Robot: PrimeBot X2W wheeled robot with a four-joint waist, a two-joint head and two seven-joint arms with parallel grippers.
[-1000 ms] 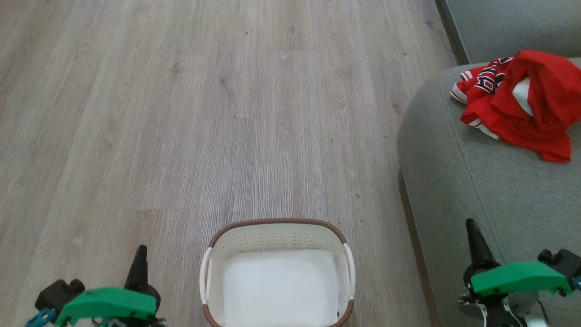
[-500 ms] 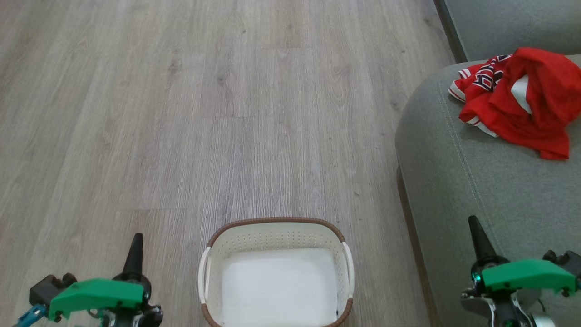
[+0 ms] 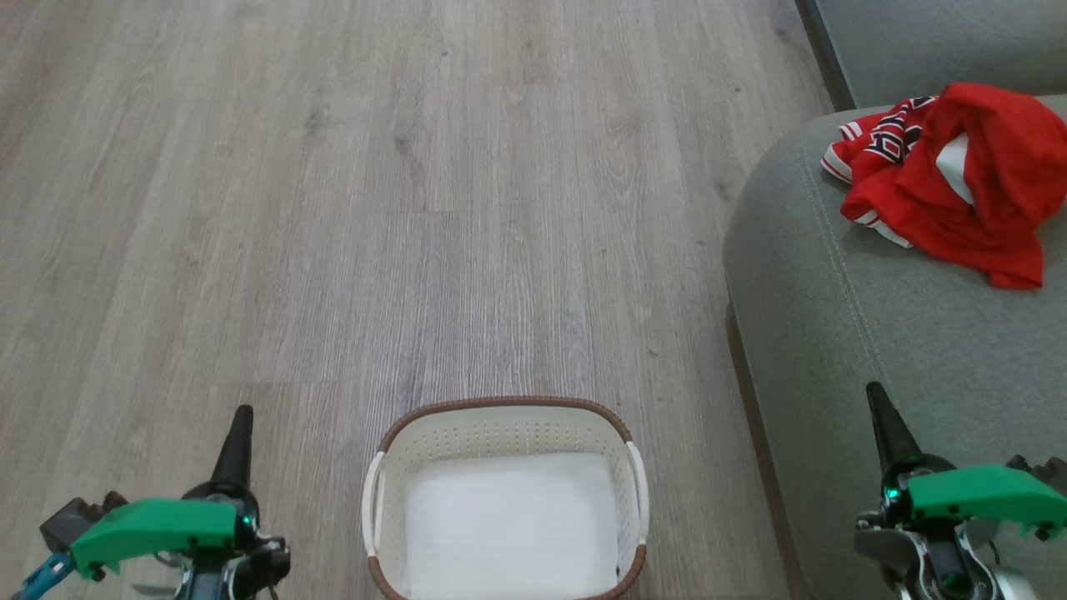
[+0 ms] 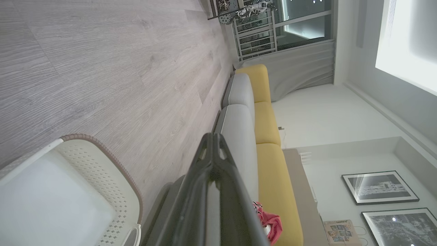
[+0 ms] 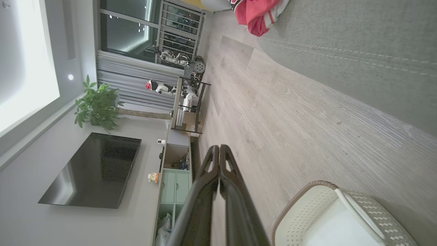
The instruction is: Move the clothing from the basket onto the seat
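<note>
Wood floor (image 3: 417,208), clothing (image 3: 950,192) on seat (image 3: 875,333), well beyond right gripper (image 3: 875,393)

Basket (image 3: 500,406) on floor (image 3: 333,208); clothing (image 3: 1000,208) on seat (image 3: 875,350)

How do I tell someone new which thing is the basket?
Start at the grey wood-look floor left of the grey-green seat. The basket stands on it at the head view's bottom centre, clear of the seat. It's a small oval white perforated tub with a brown rim, empty, whereas the red clothing lies on the seat.
</note>
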